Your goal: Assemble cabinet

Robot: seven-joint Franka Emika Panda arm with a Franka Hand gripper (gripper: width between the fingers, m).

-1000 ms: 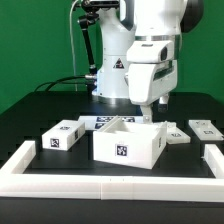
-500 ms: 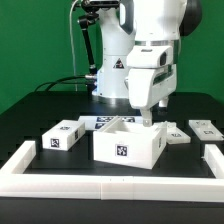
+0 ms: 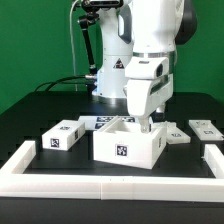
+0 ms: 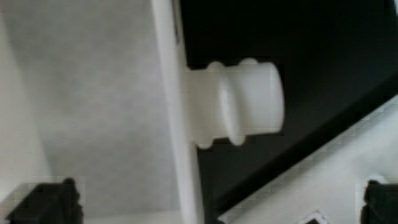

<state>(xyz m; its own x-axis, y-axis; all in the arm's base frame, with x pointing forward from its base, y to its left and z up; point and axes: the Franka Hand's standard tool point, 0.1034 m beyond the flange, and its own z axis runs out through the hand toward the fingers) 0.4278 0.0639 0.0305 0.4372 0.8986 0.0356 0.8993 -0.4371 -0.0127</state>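
White cabinet (image 3: pixel 125 148) on black table (image 3: pixel 30 115), directly beneath claw (image 3: pixel 148 122). Fingers (image 4: pixel 45 200) spread apart, straddling cabinet's far wall; round peg (image 4: pixel 240 98) between them.

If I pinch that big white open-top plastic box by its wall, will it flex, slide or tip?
The large white open-topped plastic box looks rigid: its walls are straight and thick, so it should barely flex. Hollow, so probably light; it may slide on the black table. Broad and low, it seems unlikely to tip.
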